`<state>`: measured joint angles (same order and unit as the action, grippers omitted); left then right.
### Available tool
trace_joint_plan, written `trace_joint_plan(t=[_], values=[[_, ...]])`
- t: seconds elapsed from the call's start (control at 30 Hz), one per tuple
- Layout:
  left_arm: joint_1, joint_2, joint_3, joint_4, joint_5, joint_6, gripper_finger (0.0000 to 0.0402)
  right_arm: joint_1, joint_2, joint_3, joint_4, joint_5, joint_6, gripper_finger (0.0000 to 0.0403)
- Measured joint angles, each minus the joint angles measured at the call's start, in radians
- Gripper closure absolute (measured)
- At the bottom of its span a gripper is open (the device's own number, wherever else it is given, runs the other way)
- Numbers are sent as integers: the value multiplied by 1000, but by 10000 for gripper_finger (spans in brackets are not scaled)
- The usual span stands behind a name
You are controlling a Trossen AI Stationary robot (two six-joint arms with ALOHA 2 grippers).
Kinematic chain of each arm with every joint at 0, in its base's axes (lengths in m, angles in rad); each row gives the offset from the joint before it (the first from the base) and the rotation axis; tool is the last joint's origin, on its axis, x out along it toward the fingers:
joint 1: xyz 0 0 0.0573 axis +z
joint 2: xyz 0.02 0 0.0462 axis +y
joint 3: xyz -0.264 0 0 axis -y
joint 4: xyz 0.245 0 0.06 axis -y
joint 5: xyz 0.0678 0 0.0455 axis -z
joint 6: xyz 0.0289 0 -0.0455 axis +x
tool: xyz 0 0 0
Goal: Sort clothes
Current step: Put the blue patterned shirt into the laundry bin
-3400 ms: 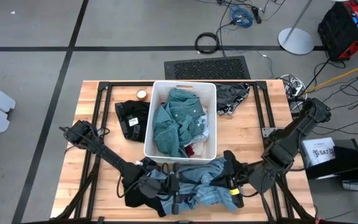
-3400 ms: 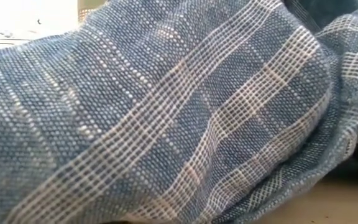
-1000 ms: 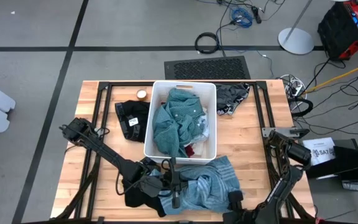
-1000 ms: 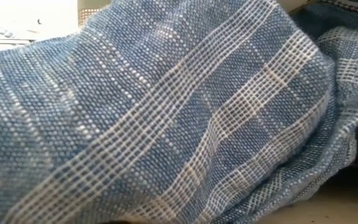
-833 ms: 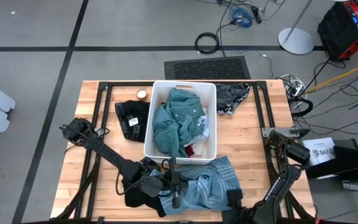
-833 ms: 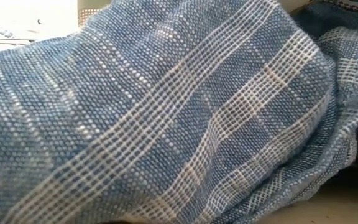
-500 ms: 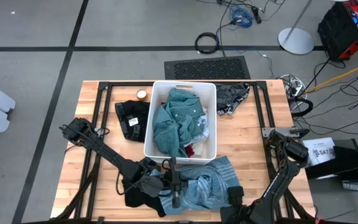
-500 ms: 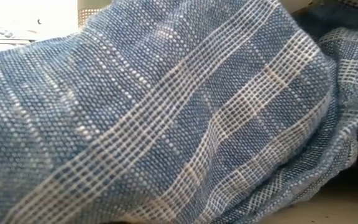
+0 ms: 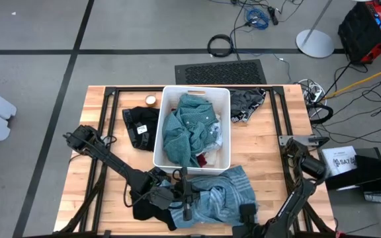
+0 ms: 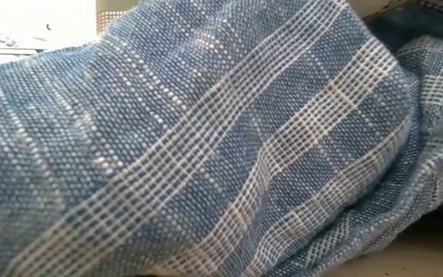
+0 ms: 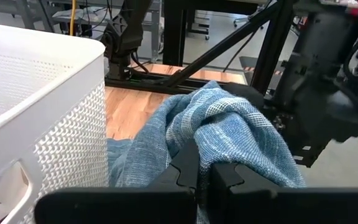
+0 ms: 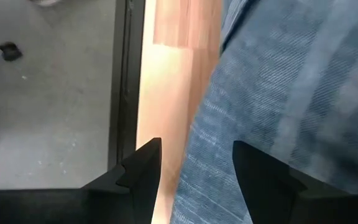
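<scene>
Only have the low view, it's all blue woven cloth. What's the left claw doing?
Observer: The left claw is shut on the light blue garment, pinching a raised fold at the table's front edge.
Operator: Right claw?
Observer: The right claw is open, over the same garment's edge at the front of the wooden table, gripping nothing.
Operator: Bin state?
Observer: The white bin sits mid-table, holding a teal-grey garment.
Operator: Anything sorted out?
Observer: A black garment lies left of the bin, a dark grey one right of it.
</scene>
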<state>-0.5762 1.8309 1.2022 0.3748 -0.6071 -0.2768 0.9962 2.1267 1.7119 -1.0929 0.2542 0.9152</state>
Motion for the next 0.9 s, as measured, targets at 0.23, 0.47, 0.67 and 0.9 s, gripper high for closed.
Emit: trace_joint_plan(t=[0.23,0.47,0.67,0.9], values=[[0,0,0,0,0,-5,391,-3,67,0,-66,-9,12,218],[0,0,0,0,1,-5,391,-29,122,4,-115,7,-27,219],[0,0,0,-7,4,-4,391,-27,130,5,-124,9,-40,278],[0,0,0,-21,6,-5,391,-27,127,-1,-152,10,-61,394]])
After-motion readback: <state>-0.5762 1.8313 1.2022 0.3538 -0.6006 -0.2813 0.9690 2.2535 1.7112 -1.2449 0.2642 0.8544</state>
